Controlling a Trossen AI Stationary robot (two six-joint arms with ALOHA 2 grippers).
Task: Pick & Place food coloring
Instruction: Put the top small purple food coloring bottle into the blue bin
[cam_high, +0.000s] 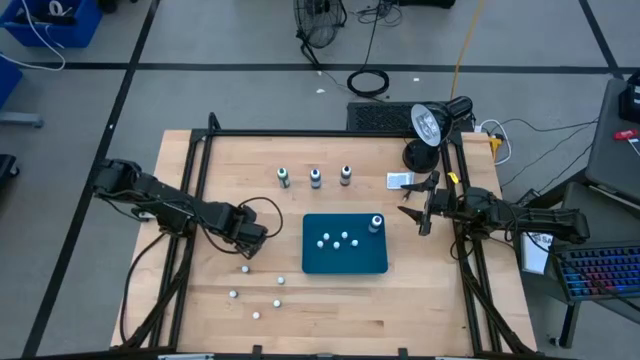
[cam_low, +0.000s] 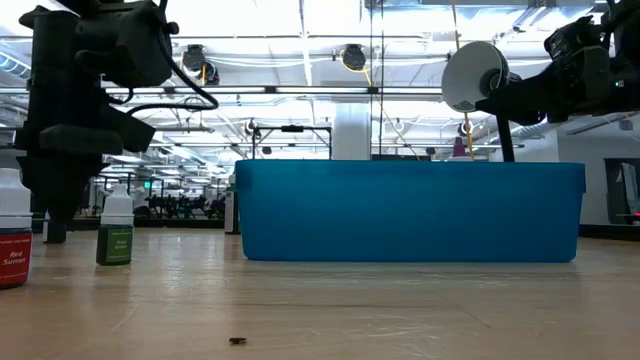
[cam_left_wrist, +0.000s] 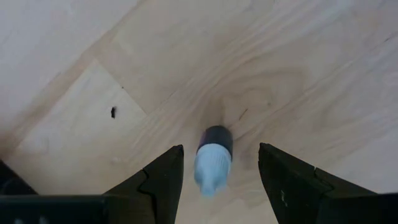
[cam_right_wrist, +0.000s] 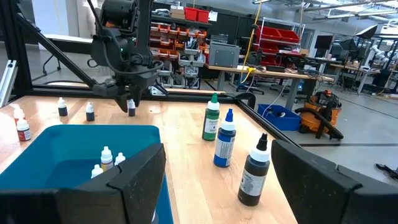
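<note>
The left gripper (cam_high: 247, 252) is hovering over the wood table (cam_high: 340, 300), its jaws standing wide open around a small dark bottle (cam_left_wrist: 213, 159) with a pale cap, gripping nothing. More tiny bottles (cam_high: 255, 296) are standing loose on the table nearby, toward the front. To the right, the blue tray (cam_high: 345, 262) is holding several bottles (cam_high: 336, 240). Behind it three taller bottles (cam_high: 315, 177) are standing in a row. The right gripper (cam_high: 422, 212) is waiting beside the tray, jaws open and empty.
</note>
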